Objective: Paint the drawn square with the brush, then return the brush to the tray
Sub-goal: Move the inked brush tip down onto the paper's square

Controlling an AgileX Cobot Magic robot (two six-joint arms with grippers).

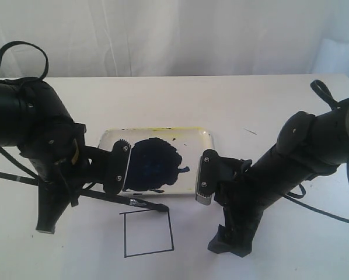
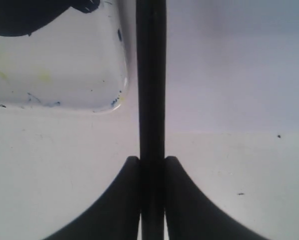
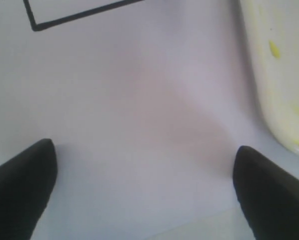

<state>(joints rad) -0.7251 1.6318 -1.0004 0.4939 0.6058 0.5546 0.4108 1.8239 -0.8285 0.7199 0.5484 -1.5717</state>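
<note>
Brush [image 1: 113,200] comes last by size, yet everything here is arranged around it. A white table [image 1: 250,99] carries the lot, flat and bare so both arms can work low. Next, the tray [image 1: 198,143] sits just beyond the left claw [image 2: 152,161], with its dark paint blob [image 1: 154,166] close by for loading (and, I judge, for the return afterwards). Smaller again, the drawn square [image 1: 146,233] lies between the two claws; its inside is white, so painting has not begun. The left claw is clenched on the brush, the handle pinched straight between both fingers. The stick runs out ahead of them, low and slanted, so the tip meets the table at the square's upper edge, by the corner farther from that claw. The right claw [image 3: 144,147] hangs released, fingers wide over bare table, with the tray beside one finger and the square's corner ahead of the other. It is probably parked there to stay out of the strokes.
</note>
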